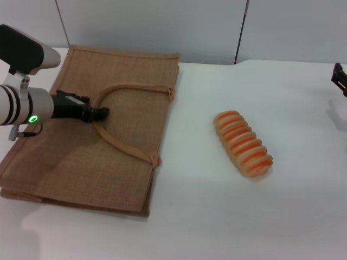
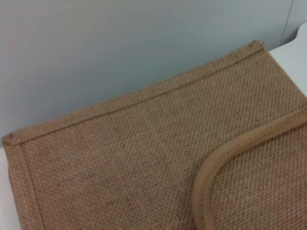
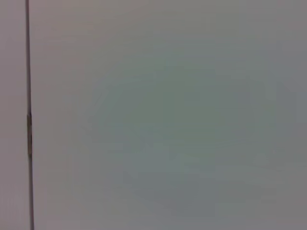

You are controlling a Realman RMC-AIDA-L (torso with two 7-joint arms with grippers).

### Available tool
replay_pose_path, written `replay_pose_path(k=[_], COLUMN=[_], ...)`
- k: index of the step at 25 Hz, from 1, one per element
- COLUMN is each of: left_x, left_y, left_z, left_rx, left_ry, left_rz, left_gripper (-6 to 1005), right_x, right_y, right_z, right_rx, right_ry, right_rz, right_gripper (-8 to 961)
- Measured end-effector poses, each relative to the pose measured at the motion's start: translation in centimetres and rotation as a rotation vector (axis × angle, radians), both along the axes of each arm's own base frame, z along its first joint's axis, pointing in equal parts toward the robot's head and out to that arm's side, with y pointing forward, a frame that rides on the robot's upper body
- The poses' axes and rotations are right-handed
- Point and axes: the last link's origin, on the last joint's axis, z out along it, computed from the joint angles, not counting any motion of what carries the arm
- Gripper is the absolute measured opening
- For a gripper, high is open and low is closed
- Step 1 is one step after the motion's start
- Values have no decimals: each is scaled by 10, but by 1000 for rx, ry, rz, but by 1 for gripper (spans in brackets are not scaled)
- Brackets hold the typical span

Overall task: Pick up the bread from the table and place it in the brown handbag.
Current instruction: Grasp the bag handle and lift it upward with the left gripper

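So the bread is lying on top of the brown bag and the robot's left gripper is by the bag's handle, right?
Not quite. The bread isn't on the brown handbag; it lies on the bare white table, apart from the bag, toward the robot's right. The head view shows this. The rest is right: the left gripper is at the bag's handle.

left arm in glossy white cylindrical segments with thin black ring seams, small round green light glowing near the wrist, black-topped white housing above it, thin dark cable below, left hand matte black, right hand black and angular
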Motion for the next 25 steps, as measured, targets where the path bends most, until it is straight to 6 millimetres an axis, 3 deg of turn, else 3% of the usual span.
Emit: replay_pose_path(k=[9,25], left_x=[1,4], left_y=[1,3], left_z=[-6,-4], left_rx=[-2,6], left_ry=[4,3], left_rz=[3,-7], left_gripper=[627,449], right_x=[-1,0], right_y=[1,1], right_z=[0,-1], right_rx=[-1,-9], right_ry=[0,-3], right_rz=[3,-6], right_gripper=[880,880])
